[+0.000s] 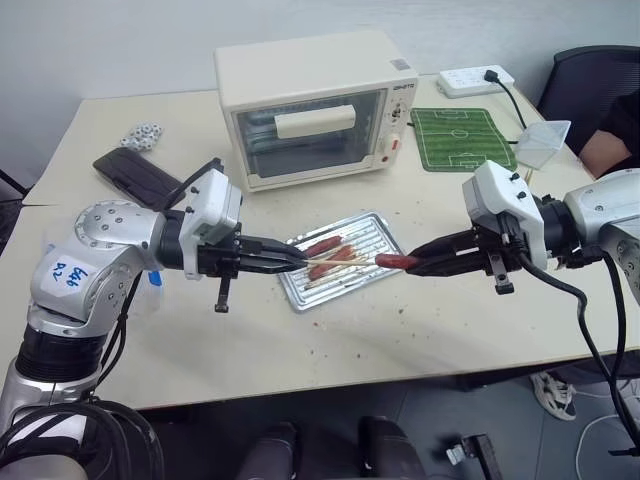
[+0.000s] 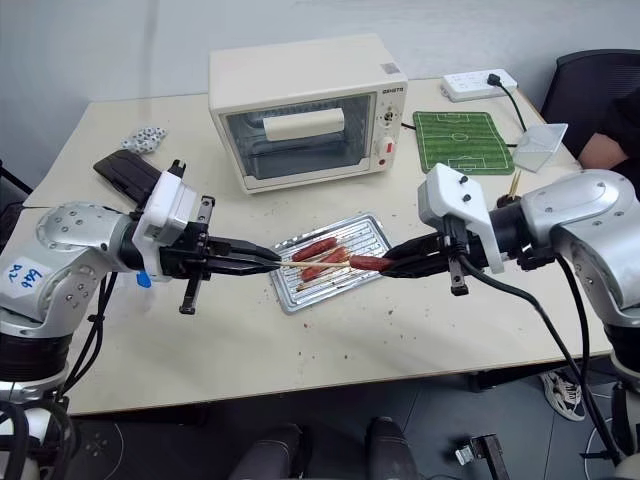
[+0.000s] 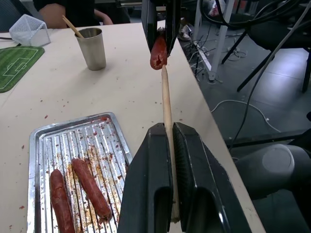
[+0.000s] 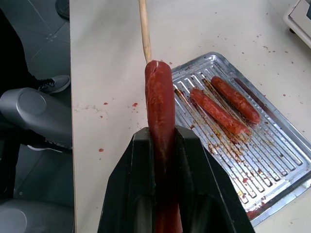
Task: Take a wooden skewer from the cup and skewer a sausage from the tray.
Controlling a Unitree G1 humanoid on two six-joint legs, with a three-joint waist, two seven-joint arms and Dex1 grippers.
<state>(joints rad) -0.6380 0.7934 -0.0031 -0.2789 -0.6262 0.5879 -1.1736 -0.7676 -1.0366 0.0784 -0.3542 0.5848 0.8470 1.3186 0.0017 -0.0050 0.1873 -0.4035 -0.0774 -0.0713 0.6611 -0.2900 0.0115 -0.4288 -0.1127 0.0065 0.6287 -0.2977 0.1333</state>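
Observation:
My left gripper (image 1: 298, 262) is shut on a wooden skewer (image 3: 166, 107) that points level toward the right gripper. My right gripper (image 1: 418, 266) is shut on the slim red-brown sausage (image 4: 159, 102), held above the table just past the tray's right edge. The skewer's tip meets the sausage's free end (image 3: 158, 52); I cannot tell how deep it goes. Below them lies the ridged silver tray (image 1: 305, 297) with two shorter sausages (image 3: 60, 199) (image 3: 92, 187). The metal cup (image 3: 92, 48), with another skewer in it, stands on the table behind the right arm.
A cream toaster oven (image 1: 310, 105) stands behind the tray. A green soccer-field mat (image 1: 462, 138), a white power strip (image 1: 475, 78) and a clear plastic container (image 1: 543, 143) sit at the back right. A black flat object (image 1: 135, 175) lies at the left. A person (image 1: 605, 150) sits at the far right.

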